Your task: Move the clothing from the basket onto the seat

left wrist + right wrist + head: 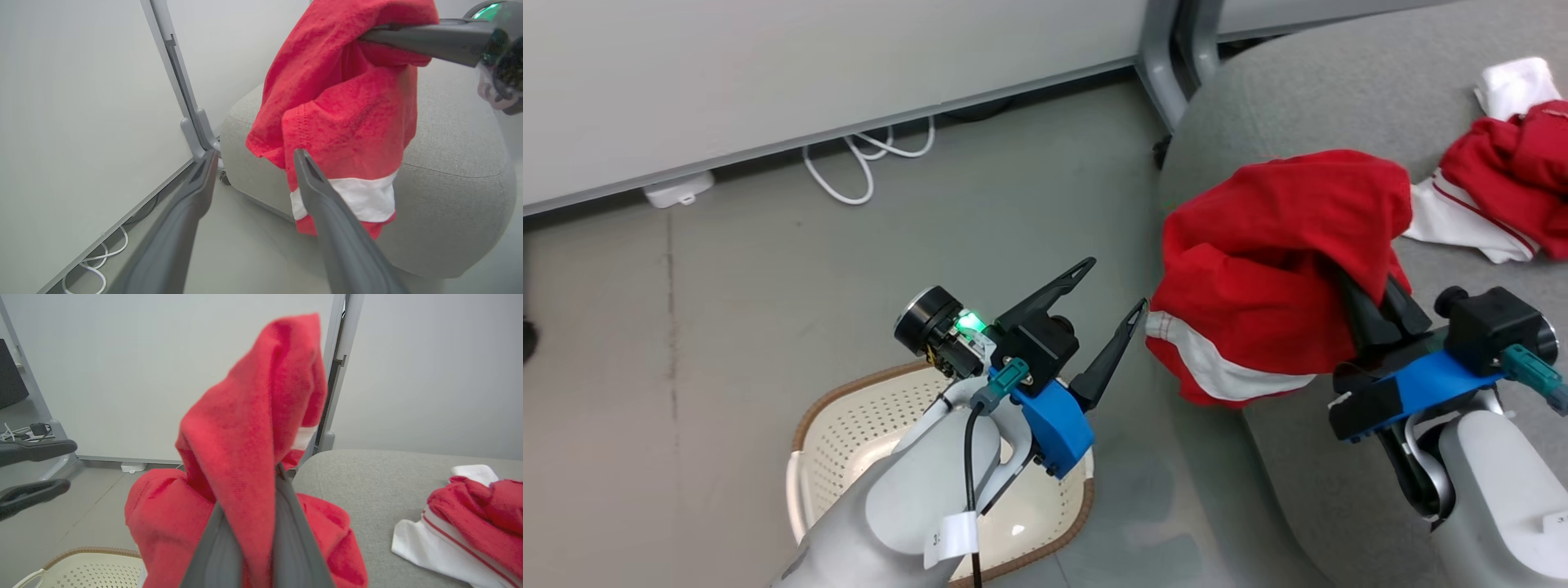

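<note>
My right gripper (1368, 306) is shut on a piece of the clothing, a bright red garment with a white band (1258, 269), which hangs bunched over the left edge of the grey seat (1298, 98). In the right wrist view the red garment (253, 416) drapes over the right gripper (269, 486). Another red and white garment (1503, 180) lies on the seat at the far right. My left gripper (1116, 283) stands open and empty above the cream basket (833, 425), just left of the hanging garment (347, 102). The basket's visible floor is bare.
A grey post and its foot (1164, 73) stand against the wall just behind the seat's left corner. White cable loops (858, 163) and a white adapter (678, 192) lie on the floor along the wall. Grey floor separates basket and seat.
</note>
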You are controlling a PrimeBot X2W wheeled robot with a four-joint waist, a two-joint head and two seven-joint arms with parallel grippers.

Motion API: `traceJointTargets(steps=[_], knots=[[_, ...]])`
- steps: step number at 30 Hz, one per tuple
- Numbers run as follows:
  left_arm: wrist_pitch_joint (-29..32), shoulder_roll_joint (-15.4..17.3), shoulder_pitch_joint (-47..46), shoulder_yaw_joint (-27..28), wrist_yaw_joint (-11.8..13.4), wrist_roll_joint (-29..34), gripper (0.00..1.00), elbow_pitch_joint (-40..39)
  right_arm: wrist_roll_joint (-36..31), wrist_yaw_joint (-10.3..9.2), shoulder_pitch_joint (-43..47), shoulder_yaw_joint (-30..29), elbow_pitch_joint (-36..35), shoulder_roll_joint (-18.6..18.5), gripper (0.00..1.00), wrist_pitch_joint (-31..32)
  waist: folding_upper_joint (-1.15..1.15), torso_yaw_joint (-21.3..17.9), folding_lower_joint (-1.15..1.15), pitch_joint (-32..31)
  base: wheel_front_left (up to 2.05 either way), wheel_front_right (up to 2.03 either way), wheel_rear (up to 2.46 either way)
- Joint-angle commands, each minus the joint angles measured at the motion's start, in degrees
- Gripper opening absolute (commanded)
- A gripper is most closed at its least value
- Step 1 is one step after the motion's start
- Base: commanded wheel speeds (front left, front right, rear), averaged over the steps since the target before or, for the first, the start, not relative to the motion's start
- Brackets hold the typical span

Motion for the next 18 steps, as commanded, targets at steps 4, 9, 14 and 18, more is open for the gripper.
traceJointTargets(steps=[4, 9, 14, 18], knots=[[-0.27, 0.06, -1.18, -0.60, -0.34, 0.49, 1.00, -0.05, -0.51, 0.01, 1.80, -3.05, -0.90, 0.79, 0.00, -0.05, 0.00, -3.78, 0.00, 1.98, 0.00, 0.00, 0.00], [-0.27, 0.02, -1.25, -1.45, -0.63, 0.68, 1.00, 0.14, -0.83, 0.01, 3.36, -5.90, -1.60, 1.70, 0.00, -0.04, 0.00, -6.31, 0.00, 2.70, 0.00, 0.00, 0.00], [-0.27, -0.04, -1.28, -2.30, -0.69, 0.53, 1.00, 0.35, -1.03, 0.01, 5.07, -8.35, -2.01, 2.37, 0.00, -0.05, 0.00, -7.92, 0.00, 2.90, 0.00, 0.00, 0.00], [-0.27, -0.05, -0.86, -2.75, -0.76, 0.15, 1.00, 0.45, -1.09, 0.01, 6.45, -9.50, -1.96, 2.72, 0.00, -0.05, 0.00, -8.76, 0.00, 2.76, 0.00, 0.00, 0.00]])
